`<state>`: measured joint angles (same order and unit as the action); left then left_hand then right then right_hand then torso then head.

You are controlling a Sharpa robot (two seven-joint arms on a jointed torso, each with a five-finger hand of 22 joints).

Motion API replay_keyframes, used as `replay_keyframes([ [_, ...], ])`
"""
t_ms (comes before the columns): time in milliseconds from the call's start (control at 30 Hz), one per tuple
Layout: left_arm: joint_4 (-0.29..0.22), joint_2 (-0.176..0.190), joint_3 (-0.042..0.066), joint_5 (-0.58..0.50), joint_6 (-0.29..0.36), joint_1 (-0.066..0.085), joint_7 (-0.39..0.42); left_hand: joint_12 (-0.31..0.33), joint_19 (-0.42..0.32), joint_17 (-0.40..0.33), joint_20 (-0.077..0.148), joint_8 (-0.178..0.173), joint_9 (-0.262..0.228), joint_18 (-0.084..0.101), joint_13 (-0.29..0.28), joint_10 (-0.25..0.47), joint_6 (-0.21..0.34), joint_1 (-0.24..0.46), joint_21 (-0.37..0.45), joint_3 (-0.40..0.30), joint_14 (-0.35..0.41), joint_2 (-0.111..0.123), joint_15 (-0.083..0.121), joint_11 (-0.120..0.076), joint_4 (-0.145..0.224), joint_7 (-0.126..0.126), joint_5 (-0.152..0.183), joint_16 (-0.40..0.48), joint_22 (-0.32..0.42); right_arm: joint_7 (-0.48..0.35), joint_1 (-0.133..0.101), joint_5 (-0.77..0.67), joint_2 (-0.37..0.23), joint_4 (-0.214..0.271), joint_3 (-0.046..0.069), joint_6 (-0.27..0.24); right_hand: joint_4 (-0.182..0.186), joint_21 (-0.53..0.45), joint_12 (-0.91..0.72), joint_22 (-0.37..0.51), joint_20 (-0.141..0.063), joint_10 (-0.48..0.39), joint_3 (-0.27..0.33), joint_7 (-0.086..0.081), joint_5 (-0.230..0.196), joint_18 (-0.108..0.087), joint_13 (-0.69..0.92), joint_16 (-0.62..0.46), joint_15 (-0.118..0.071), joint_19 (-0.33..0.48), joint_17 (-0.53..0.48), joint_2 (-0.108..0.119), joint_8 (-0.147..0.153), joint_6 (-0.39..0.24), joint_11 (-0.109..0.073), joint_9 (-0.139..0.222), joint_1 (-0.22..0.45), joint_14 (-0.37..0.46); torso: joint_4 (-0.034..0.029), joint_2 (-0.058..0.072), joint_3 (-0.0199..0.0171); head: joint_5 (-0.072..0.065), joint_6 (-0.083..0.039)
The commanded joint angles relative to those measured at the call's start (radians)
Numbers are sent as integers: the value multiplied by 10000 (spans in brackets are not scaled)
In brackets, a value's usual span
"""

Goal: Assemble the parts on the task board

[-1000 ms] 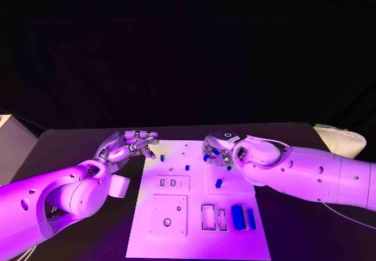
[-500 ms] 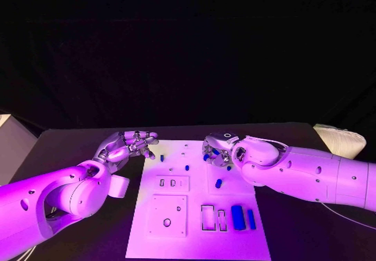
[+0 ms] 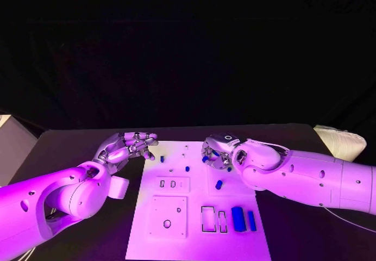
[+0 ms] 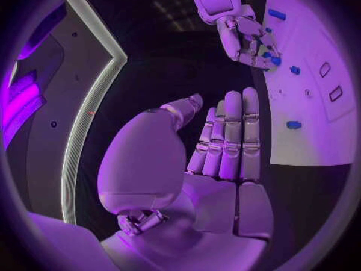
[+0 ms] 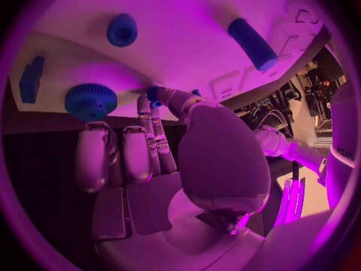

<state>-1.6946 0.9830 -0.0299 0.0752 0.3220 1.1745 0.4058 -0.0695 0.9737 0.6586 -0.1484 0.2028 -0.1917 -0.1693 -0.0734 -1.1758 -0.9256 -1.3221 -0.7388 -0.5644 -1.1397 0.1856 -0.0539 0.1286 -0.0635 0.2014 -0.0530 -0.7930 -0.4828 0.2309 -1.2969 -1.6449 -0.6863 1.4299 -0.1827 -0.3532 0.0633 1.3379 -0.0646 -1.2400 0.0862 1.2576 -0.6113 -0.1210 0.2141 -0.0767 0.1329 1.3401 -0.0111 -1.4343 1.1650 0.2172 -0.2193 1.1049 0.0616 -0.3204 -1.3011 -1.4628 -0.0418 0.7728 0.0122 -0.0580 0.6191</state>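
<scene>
task board: white | parts: blue | table: black

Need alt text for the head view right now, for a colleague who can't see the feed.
Two white robot arms reach over a white task board on a black table. The right hand pinches a small blue part over the board's far end, while the left hand hovers with curled fingers beside the far left corner. Other blue parts lie on the board.

Black table, white object at its edge
</scene>
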Motion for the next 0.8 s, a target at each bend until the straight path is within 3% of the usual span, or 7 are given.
replay_keyframes([
  [33,-8,5,10,15,-173,23,38,40,-82,9,9,-39,-12,-101,-15,66,66,57,-56,-69,77,1,2,5,8,-6,-13,-35,-16,419,-50,6,13,96,36,-501,47,52,-28,-8,-8,58,-10,-3,-45,102,8,51,-70,-41,10,-110,-43,49,-4,-76,-22,-343,1,11,8,7,-23],
  [467,-20,1,10,15,-179,24,37,35,-109,4,6,-40,-17,-104,-18,73,68,31,-88,-93,94,-5,2,5,35,-7,-15,-44,-42,1025,-151,-221,649,-283,108,-979,89,136,-14,-134,-20,88,25,11,-71,125,6,103,-82,-85,66,-85,-70,30,-15,-124,52,-359,-17,32,15,36,-13],
  [800,-45,-33,11,16,-191,32,26,35,-109,4,6,-40,-17,-104,-18,73,68,31,-88,-93,94,-5,2,5,35,-7,-15,-44,-42,1277,-187,-288,1381,-962,134,-1159,90,128,-5,-123,-23,84,18,14,-67,122,3,108,-85,-79,63,-88,-73,17,-20,-136,50,-359,-58,71,41,26,9],
])
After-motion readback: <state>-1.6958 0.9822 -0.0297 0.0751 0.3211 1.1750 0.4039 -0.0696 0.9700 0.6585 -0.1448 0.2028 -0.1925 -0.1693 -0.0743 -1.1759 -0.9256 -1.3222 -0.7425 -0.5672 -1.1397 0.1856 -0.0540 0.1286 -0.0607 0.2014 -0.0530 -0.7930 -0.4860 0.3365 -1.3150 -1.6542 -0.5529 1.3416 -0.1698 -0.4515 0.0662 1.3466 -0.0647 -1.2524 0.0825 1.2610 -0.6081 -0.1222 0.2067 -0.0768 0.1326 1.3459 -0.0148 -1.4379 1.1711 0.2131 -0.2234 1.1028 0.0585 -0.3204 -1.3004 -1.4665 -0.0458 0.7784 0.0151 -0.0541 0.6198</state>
